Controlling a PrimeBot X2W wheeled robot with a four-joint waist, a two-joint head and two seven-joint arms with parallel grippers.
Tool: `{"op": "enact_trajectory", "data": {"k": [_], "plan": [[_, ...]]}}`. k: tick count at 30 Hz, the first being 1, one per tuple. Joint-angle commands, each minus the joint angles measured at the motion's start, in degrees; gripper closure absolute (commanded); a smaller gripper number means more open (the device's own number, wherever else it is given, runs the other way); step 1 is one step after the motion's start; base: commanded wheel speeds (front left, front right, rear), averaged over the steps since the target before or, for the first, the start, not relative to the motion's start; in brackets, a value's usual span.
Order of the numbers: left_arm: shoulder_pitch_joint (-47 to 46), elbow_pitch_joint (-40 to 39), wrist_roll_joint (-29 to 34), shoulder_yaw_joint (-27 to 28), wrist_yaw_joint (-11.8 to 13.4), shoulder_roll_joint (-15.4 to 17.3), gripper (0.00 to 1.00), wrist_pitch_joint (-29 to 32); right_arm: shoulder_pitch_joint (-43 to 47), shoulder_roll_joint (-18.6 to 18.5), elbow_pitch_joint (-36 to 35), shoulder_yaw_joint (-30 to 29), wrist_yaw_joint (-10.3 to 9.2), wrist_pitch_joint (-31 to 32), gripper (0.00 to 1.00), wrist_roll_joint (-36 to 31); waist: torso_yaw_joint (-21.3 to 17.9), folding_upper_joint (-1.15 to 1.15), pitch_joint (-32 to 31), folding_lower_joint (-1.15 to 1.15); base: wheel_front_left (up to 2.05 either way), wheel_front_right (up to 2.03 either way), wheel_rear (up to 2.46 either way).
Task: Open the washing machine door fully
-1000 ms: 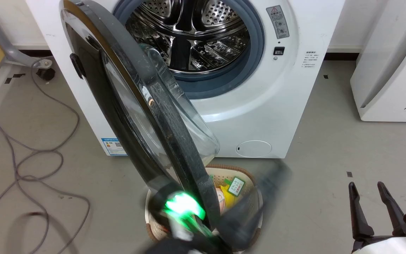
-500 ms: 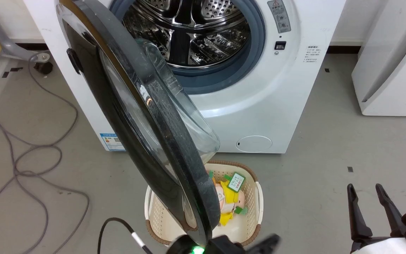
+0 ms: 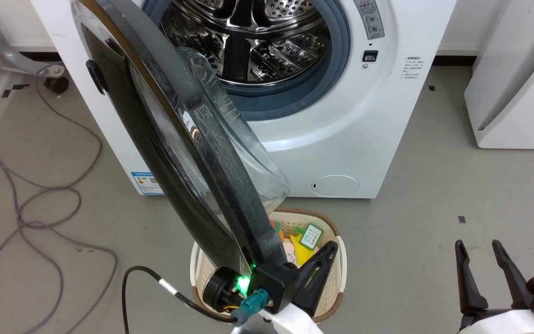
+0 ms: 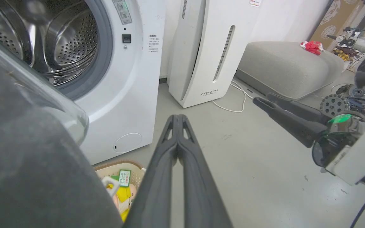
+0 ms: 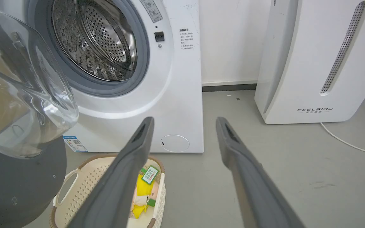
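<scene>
The left pincer (image 3: 326, 254), pressed together and empty, sits just beside the washing machine door (image 3: 230, 185), at its lower rim.

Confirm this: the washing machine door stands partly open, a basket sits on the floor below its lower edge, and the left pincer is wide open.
One thing is wrong: the left pincer is shut, fingers pressed together, as the left wrist view shows. The washing machine door does stand partly open, with the basket on the floor below its lower edge.
</scene>
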Motion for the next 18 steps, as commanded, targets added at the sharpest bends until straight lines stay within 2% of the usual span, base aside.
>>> {"op": "enact_trajectory", "data": {"k": [1, 9, 18], "plan": [[-0.97, 0.97, -0.25, 0.39, 0.64, -0.33, 1.0, -0.47, -1.08, 0.2, 0.19, -0.01, 0.03, -0.41, 0.0, 0.5, -0.04, 0.0, 0.1, 0.0, 0.0, 0.0, 0.0], [-0.6, 3.19, -1.61, 1.39, 1.94, -0.28, 1.0, -1.91, -1.01, 0.2, 0.21, -0.19, 0.03, -0.34, 0.0, -0.95, -0.11, 0.0, -0.5, 0.0, 0.0, 0.0, 0.0], [3.96, 0.22, -2.24, 1.72, 4.47, 0.76, 1.0, -1.98, 0.37, 0.2, -2.17, 0.13, 0.03, 0.92, 0.0, -3.5, 1.22, 0.0, -2.57, 0.0, 0.0, 0.0, 0.0]]}}
